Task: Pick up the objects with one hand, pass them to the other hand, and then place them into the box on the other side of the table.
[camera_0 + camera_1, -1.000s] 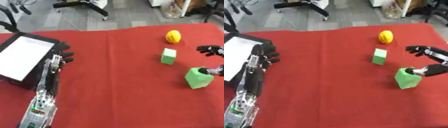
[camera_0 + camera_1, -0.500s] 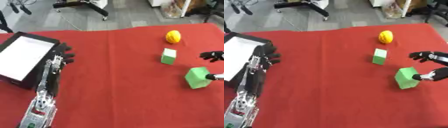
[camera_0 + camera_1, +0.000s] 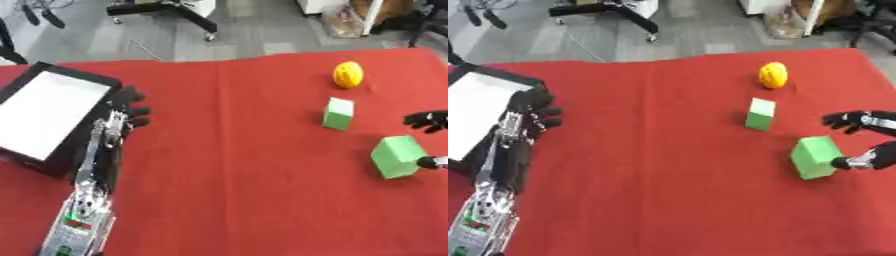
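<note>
A large green cube lies on the red table at the right. My right hand sits just to its right, fingers spread open, thumb tip close to the cube's right side, nothing held. A smaller green block stands further back, and a yellow ball lies beyond it. At the left, a black box with a white inside rests on the table edge. My left hand hovers beside the box's right wall with its fingers spread open and nothing in them.
The red cloth covers the whole table. Beyond the far edge there is grey floor with an office chair base and some clutter at the upper right.
My right hand has drawn back to the right, away from the large green cube, and now shows only at the frame edge. The left arm has barely moved.
</note>
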Controlling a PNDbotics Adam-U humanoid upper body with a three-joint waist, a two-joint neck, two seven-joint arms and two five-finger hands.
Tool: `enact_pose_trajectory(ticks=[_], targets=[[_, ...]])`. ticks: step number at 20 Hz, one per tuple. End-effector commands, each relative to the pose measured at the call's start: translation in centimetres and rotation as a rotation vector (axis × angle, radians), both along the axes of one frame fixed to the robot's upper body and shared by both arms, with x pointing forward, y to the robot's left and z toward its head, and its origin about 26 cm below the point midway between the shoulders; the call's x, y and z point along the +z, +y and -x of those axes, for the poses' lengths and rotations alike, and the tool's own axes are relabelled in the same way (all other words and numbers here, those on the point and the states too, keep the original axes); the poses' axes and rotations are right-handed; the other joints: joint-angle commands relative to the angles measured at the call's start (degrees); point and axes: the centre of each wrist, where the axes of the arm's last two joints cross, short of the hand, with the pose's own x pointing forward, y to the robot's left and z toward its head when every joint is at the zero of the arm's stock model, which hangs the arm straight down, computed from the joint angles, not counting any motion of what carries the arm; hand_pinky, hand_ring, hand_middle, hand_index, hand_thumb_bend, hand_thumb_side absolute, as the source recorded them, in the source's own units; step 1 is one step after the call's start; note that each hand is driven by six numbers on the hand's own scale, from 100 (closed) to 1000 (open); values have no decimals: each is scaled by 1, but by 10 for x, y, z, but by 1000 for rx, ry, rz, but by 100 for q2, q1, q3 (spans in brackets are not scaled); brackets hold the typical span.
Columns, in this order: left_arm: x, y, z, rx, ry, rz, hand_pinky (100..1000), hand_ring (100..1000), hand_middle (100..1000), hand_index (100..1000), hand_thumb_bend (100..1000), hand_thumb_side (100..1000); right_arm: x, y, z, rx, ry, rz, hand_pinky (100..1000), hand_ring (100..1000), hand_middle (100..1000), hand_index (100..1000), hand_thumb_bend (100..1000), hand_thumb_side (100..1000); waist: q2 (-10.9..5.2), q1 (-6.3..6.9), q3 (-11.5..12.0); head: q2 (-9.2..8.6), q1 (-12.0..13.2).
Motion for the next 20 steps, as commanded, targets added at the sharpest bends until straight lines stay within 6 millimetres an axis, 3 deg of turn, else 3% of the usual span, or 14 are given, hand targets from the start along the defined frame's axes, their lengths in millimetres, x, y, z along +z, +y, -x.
enact_pose_trajectory(ticks=[1, 15, 20], targets=[[7, 3, 1, -4, -27, -17, 753, 727, 761, 884, 373, 863, 9, -5, -4, 27, -8, 55, 891, 935, 923, 1000, 470, 451, -92, -92, 8, -10, -1], [7, 3, 2, -10, -27, -14, 754, 727, 760, 881, 370, 865, -15, -2, -11, 17, 24, 113, 890, 929, 894, 1000, 441, 436, -92, -81, 23, -10, -31], [7, 3, 2, -10, -27, -14, 755, 727, 760, 881, 371, 865, -19, -5, -10, 1, 11, 116, 884, 907, 818, 965, 375, 371, -92, -80, 21, -10, -34]])
